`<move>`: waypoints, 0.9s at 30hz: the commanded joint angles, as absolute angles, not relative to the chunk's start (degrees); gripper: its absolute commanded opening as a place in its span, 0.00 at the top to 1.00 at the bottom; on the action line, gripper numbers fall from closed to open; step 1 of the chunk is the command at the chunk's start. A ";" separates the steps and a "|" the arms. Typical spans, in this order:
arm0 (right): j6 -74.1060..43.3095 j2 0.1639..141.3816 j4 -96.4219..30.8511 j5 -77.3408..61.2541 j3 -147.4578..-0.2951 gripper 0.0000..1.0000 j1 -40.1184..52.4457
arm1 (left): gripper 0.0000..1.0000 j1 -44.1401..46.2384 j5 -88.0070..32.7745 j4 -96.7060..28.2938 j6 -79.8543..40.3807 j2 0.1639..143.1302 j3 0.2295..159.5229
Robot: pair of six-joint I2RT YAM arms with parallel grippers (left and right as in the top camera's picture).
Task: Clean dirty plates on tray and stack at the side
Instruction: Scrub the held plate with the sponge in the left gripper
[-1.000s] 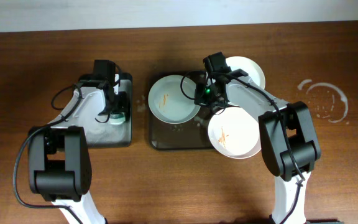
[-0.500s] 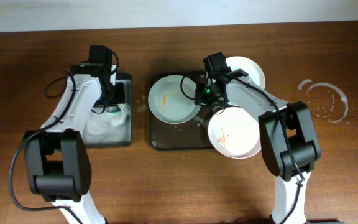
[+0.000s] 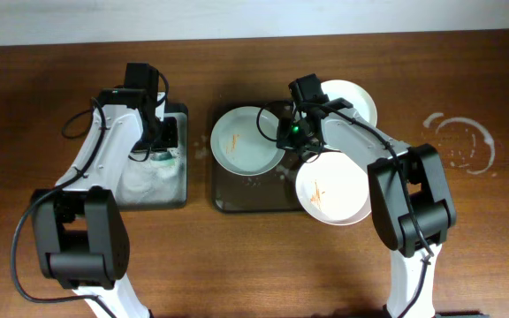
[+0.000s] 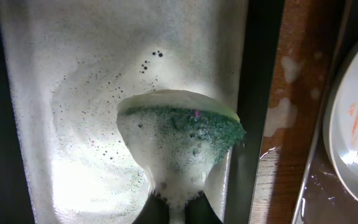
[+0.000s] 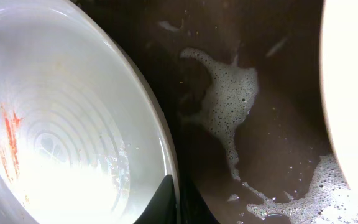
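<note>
Plate (image 3: 237,143), orange-smeared, is pinched by right gripper (image 3: 283,135); left gripper (image 3: 160,147) pinches foamy sponge (image 4: 185,127).

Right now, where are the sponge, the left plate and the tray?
sponge (image 4: 188,124): left wrist view, its green foamy face.
left plate (image 3: 244,141): overhead view, its white middle.
tray (image 3: 253,194): overhead view, bare floor near the front rim.

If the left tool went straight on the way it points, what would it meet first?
The sponge in the left tool would likely meet the foam in the tub first; depth is unclear.
</note>
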State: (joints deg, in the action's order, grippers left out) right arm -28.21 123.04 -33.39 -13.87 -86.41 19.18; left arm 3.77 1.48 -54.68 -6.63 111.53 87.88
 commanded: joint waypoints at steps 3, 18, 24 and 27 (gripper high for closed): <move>-27.46 123.52 -33.19 -14.85 -87.02 0.96 19.05 | 0.99 3.88 -7.86 -53.52 -5.74 108.09 88.99; -27.46 123.52 -32.93 -14.83 -87.02 0.96 19.05 | 0.99 18.52 -9.26 -37.98 -9.45 114.48 88.97; -27.46 123.52 -32.58 -14.85 -87.02 0.96 19.05 | 0.99 21.71 -8.12 -32.93 -9.82 120.57 88.97; -27.46 123.52 -32.58 -14.85 -87.02 0.96 19.05 | 0.99 22.52 -3.46 -32.36 -9.82 122.89 88.97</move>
